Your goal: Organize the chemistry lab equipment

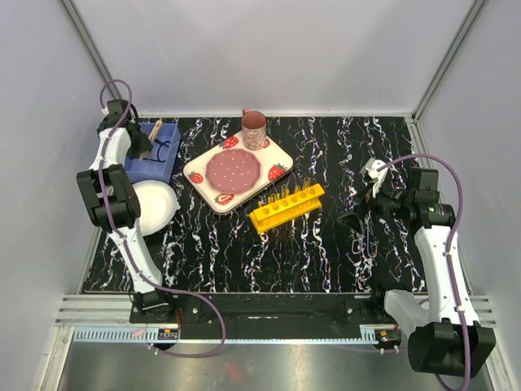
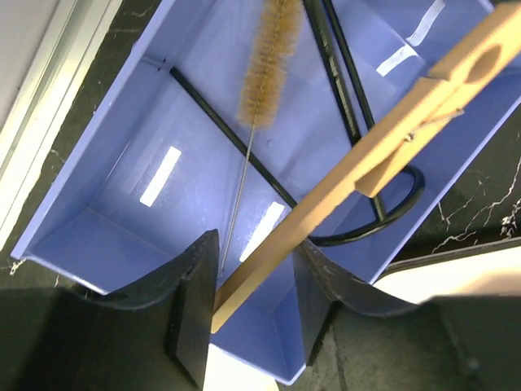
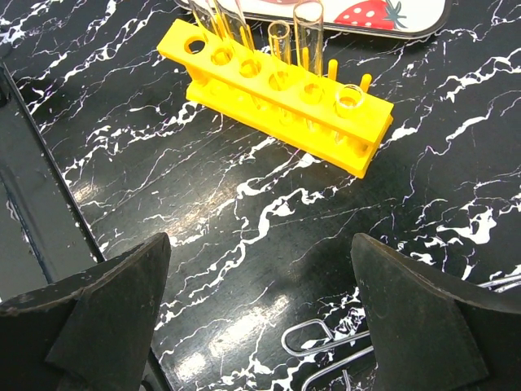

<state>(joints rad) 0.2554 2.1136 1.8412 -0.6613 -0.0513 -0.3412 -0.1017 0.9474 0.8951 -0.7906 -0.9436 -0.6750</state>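
The yellow test-tube rack [image 1: 286, 206] stands mid-table with several clear tubes [image 3: 308, 24] upright in its holes; it also shows in the right wrist view [image 3: 277, 85]. My right gripper [image 3: 260, 244] is open and empty, well above the table to the right of the rack [image 1: 362, 213]. A bent metal wire tool [image 3: 326, 358] lies under it. My left gripper [image 2: 256, 243] is over the blue bin [image 2: 106, 187] at the far left [image 1: 140, 145]. Its jaws stand open round the end of a wooden clamp [image 2: 383, 147] that leans in the bin. A bristle brush [image 2: 264, 65] and slim black tools [image 2: 342, 90] lie in the bin.
A strawberry-patterned plate [image 1: 236, 171] and a pink mug [image 1: 253, 130] sit behind the rack. A white paper plate [image 1: 155, 204] lies just in front of the blue bin [image 1: 151, 159]. White walls enclose the dark marbled table [image 1: 326, 244].
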